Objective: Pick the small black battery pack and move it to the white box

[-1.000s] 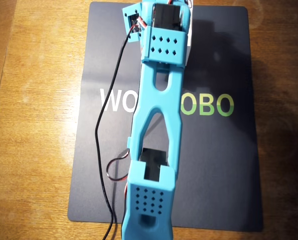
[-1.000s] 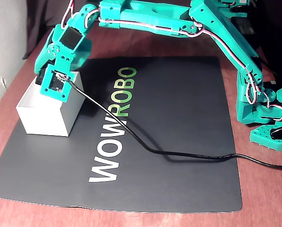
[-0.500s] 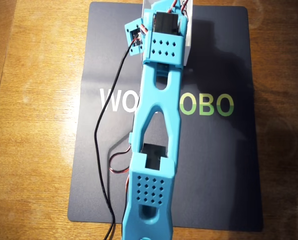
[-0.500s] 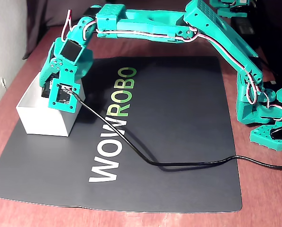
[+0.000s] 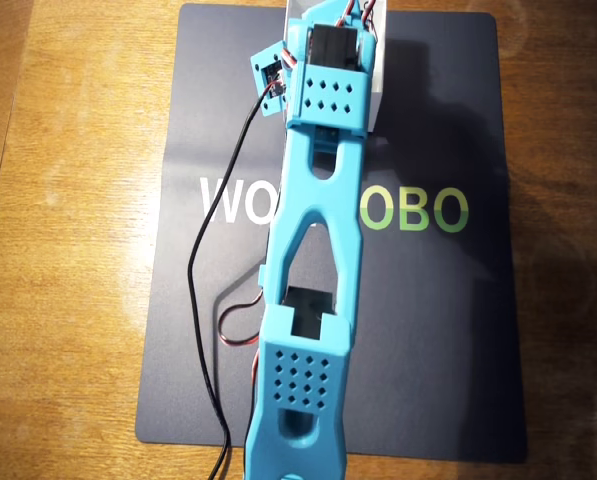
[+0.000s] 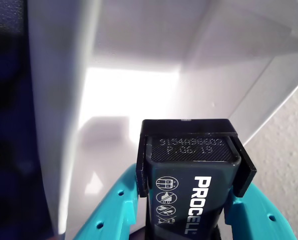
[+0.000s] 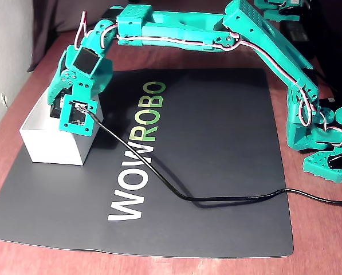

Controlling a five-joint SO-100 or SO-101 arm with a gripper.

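Note:
In the wrist view the small black battery pack, with white "PROCELL" lettering, sits between my teal fingers. My gripper is shut on it. The pack hangs inside the white box, above its bright floor and between its tall walls. The fixed view has the gripper head dipped into the open top of the white box at the mat's left edge. From overhead, the arm covers most of the box, leaving a white strip showing; the pack is hidden there.
A black mat printed WOWROBO covers the wooden table. A black cable trails from the wrist across the mat to the right. The arm's base stands at the mat's right edge.
Over the last second the gripper head has dropped lower into the white box with the battery pack held. Since half a second ago it has barely moved.

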